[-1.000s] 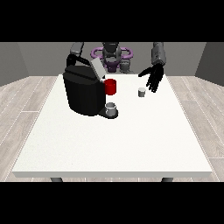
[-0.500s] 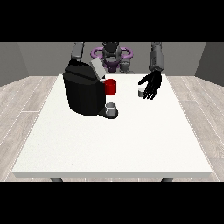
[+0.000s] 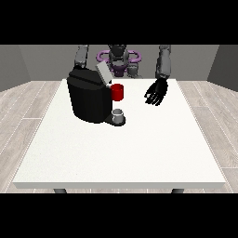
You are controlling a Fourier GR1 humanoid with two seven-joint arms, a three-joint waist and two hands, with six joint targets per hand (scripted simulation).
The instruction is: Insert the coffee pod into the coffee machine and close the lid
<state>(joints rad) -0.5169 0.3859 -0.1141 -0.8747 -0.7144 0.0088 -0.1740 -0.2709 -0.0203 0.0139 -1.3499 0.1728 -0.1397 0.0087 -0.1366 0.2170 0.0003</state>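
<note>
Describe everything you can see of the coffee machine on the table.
The coffee machine is a black, rounded block standing upright on the white table, left of centre in the view. Its grey lid is tilted open. A red part juts from its front, above a small grey cup on its base. No hand visibly touches it.

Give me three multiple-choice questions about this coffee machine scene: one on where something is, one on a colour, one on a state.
1. Where does the small grey cup stand?
A. at the front of the black coffee machine
B. on the floor
C. on top of the machine

2. What colour is the round part at the machine's front?
A. blue
B. red
C. yellow

3. How is the machine's grey lid?
A. shut flat
B. lying on the white table
C. raised open

Answers: 1 A, it sits on the machine's base; 2 B, it is plainly red; 3 C, the lid tilts up above the machine's top.
</note>
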